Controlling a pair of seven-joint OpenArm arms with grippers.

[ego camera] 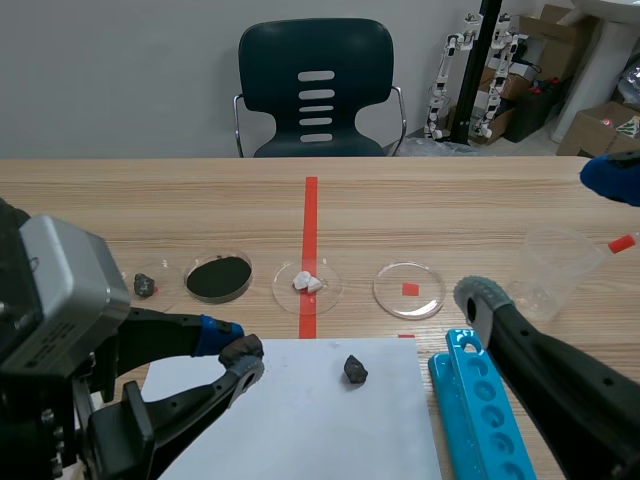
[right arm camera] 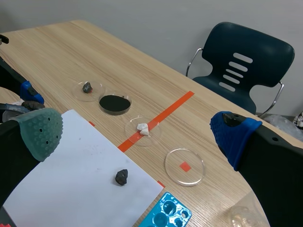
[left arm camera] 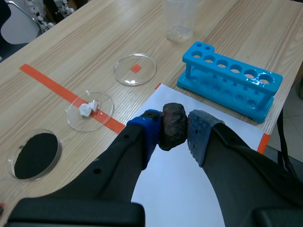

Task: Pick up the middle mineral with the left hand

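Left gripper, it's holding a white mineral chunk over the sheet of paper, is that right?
Not quite. The left gripper is shut on a dark, brownish-black mineral chunk, not a white one, over the sheet of paper. The left wrist view shows it pressed between the pads. The white pieces lie in a petri dish.

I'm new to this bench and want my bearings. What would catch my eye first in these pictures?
The left tool is shut on a dark mineral, held over the edge of the white paper. A smaller dark stone lies alone on that paper. A bright blue tube rack stands right beside the sheet.
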